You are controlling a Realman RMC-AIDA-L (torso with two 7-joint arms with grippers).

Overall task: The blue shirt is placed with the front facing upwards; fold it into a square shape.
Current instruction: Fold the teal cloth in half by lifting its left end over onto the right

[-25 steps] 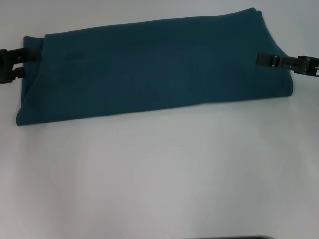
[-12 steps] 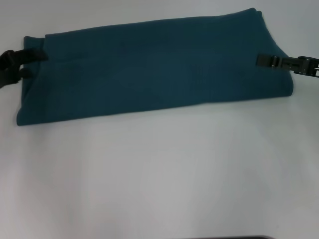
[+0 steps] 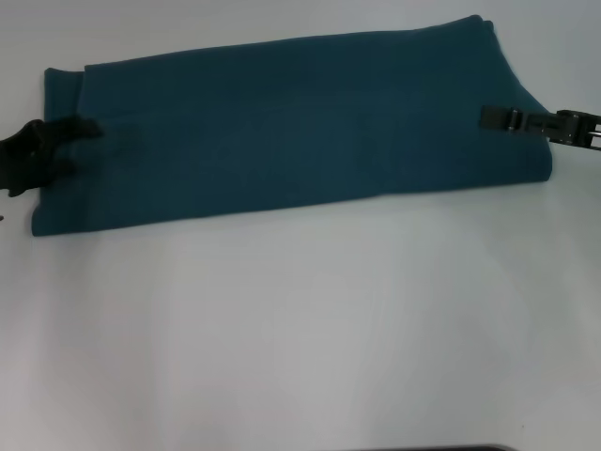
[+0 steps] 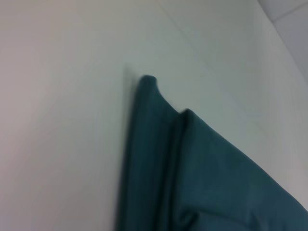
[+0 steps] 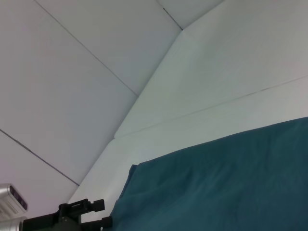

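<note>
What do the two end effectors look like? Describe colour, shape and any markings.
Both are black. In the head view the left end effector is a chunky, blurred black block with short fingers. The right end effector is slim and bar-like, with small pale metallic fittings along it. No cables or printed markings are visible. The right wrist view shows the black left end effector beside a silver-grey housing.

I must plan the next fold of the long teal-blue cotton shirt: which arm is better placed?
Probably both: the left gripper reaches onto one short end of the teal-blue cotton shirt, the right gripper onto the other.

Head view looks down from above; both wrist views sit low, sharing the blue shirt (image 3: pixel 291 122).
</note>
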